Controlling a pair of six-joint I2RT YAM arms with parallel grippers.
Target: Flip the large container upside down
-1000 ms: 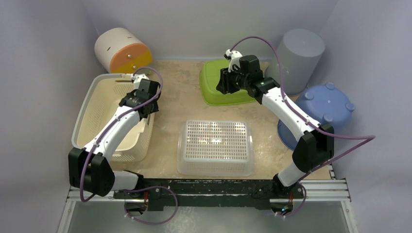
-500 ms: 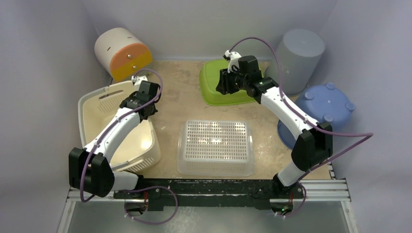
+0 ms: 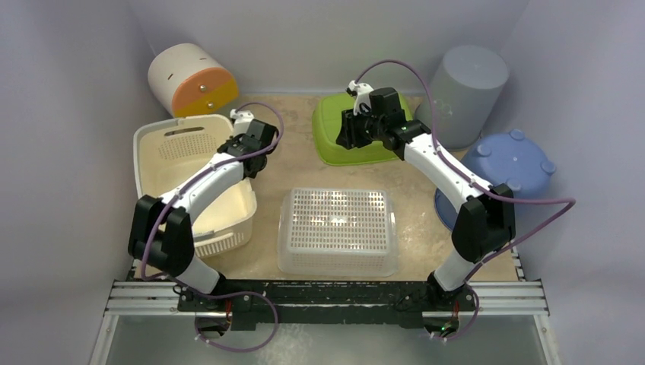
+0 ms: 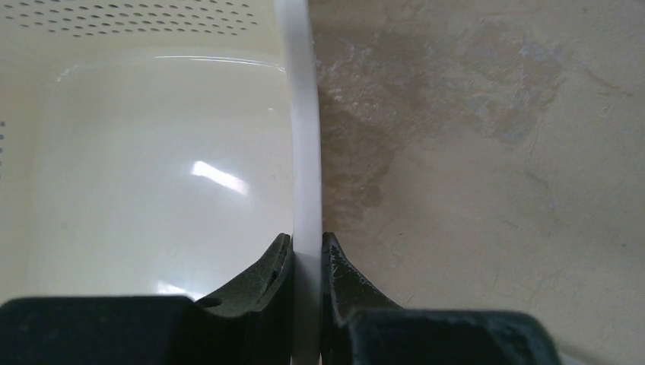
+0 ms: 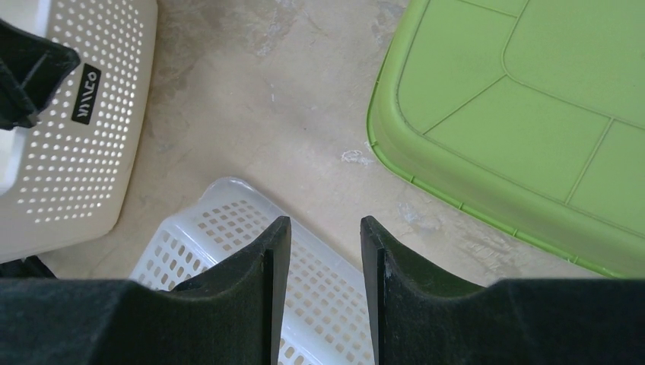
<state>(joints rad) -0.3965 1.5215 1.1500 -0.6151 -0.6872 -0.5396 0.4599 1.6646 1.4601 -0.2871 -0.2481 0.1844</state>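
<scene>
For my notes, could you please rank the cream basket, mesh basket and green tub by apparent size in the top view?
cream basket, tilted, so less certain
mesh basket
green tub, partly hidden

The large container, a cream rectangular basket with perforated walls and a smooth glossy floor, is set at the left of the table, opening facing up. Its rim is pinched by the left gripper.

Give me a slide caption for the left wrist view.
Close-up: left fingers pinch the cream basket by its rim, with the table to the right.
</scene>
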